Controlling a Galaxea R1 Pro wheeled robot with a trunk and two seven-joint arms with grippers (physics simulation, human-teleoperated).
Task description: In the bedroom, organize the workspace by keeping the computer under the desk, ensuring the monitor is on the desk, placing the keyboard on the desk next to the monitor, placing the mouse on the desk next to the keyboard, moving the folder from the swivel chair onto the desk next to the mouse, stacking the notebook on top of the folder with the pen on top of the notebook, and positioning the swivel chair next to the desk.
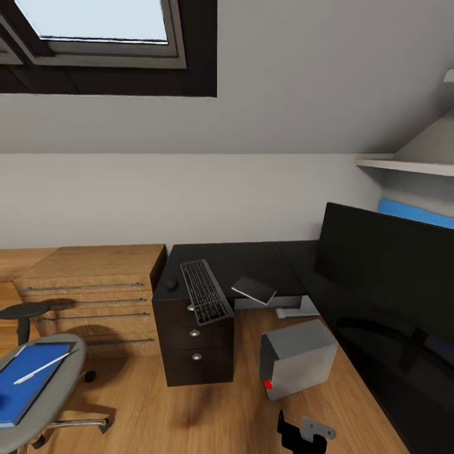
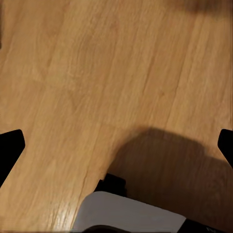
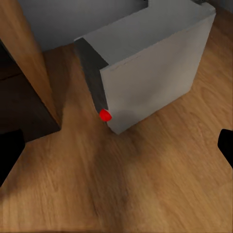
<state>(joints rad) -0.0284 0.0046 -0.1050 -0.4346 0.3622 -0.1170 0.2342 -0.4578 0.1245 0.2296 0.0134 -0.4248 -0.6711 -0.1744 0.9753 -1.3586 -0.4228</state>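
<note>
The black-topped desk [image 1: 252, 258] stands ahead. On it the keyboard [image 1: 203, 291] lies overhanging the front edge above the drawers, with the small dark mouse [image 1: 171, 284] just to its left. A dark flat notebook [image 1: 254, 289] also juts over the edge. The wide black monitor [image 1: 391, 265] is on the right wing. The grey computer [image 1: 296, 358] [image 3: 150, 68] sits on the floor by the drawers. At lower left, the swivel chair [image 1: 63, 378] carries the blue folder [image 1: 28, 381] with the pen [image 1: 41, 368] on it. My right gripper [image 1: 306, 434] [image 3: 116, 145] is open, facing the computer. My left gripper [image 2: 116, 145] is open over the floor.
A light wooden drawer cabinet [image 1: 94, 284] stands left of the desk's black drawers [image 1: 195, 343]. The desk's white leg [image 1: 296, 309] is behind the computer. A shelf [image 1: 403, 165] and a blue panel [image 1: 416, 213] are behind the monitor. Wooden floor [image 2: 97, 73] lies between chair and desk.
</note>
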